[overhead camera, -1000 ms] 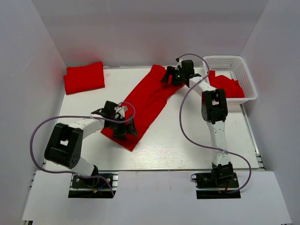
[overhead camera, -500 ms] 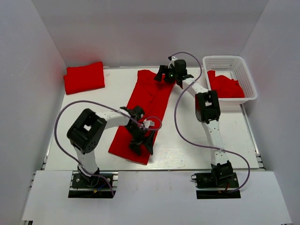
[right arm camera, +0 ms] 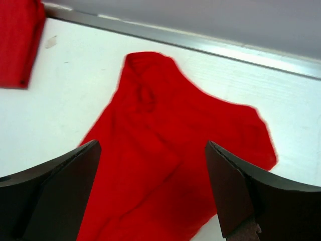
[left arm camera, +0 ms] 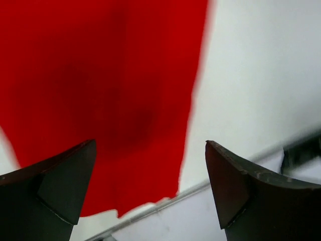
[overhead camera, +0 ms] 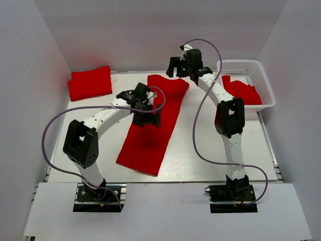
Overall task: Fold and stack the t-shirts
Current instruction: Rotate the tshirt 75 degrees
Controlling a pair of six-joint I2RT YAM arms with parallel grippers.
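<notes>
Table [overhead camera: 210, 160]: carrying one shirt spread out, with the rest of the laundry sitting toward the back wall
Spread shirt [overhead camera: 148, 143]: lying as a long narrow strip down the middle of the table; one end pointing toward the arm bases, the other reaching the far edge; appearing already folded lengthwise
Left gripper [overhead camera: 147, 116]: hovering over the middle of the strip; jaws standing wide apart and gripping nothing; its own camera is looking down on one long edge of the cloth
Right gripper [overhead camera: 179, 68]: hanging above the far end of the strip; jaws spread wide too, holding nothing
Folded shirt [overhead camera: 90, 83]: sitting in the far left corner, well apart from the strip
Basket [overhead camera: 263, 75]: waiting at the far right; more red shirts [overhead camera: 241, 93] are lying heaped inside it
Step in hand: I am guessing the crosswise fold is coming up
Next move: calling for jaws to drop onto one end, pinch all the layers, and carry that end over the other; then moving the bundle onto the folded shirt
</notes>
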